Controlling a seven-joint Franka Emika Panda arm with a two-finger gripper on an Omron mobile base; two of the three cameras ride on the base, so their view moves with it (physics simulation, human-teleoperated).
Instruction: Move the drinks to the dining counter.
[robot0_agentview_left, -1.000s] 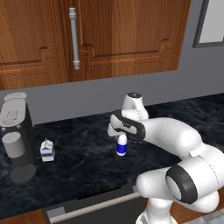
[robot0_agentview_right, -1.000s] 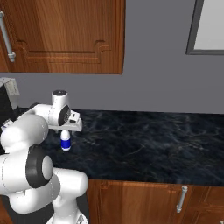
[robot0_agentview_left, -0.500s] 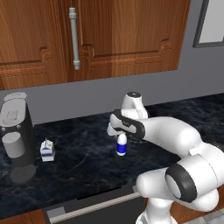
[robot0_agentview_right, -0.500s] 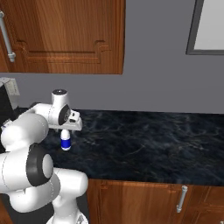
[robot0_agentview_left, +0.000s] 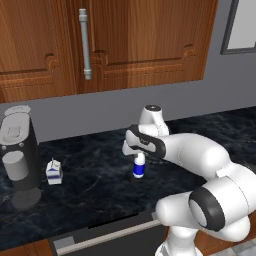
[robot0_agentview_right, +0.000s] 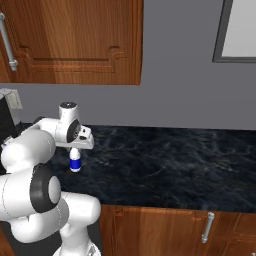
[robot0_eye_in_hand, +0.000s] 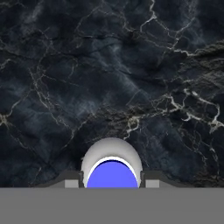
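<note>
A small white bottle with a blue label (robot0_agentview_left: 139, 167) (robot0_agentview_right: 75, 162) stands upright on the black marble counter (robot0_agentview_left: 100, 185) beneath the wooden wall cupboards. My gripper (robot0_agentview_left: 139, 158) (robot0_agentview_right: 75, 152) reaches straight down over it, and in the hand view the two fingertips (robot0_eye_in_hand: 72, 180) press against both sides of the bottle (robot0_eye_in_hand: 111, 162). A small white-and-blue gabled carton (robot0_agentview_left: 54, 171) stands to the left, apart from the gripper. The dining counter is out of view.
A black-and-grey coffee machine (robot0_agentview_left: 19, 155) stands at the counter's left end, just beside the carton. Wooden cupboards (robot0_agentview_left: 125, 40) hang above the back wall. The counter (robot0_agentview_right: 170, 160) stretches away to the right of the bottle.
The fingers have closed in on the bottle. The arm and the bottle stay where they were.
</note>
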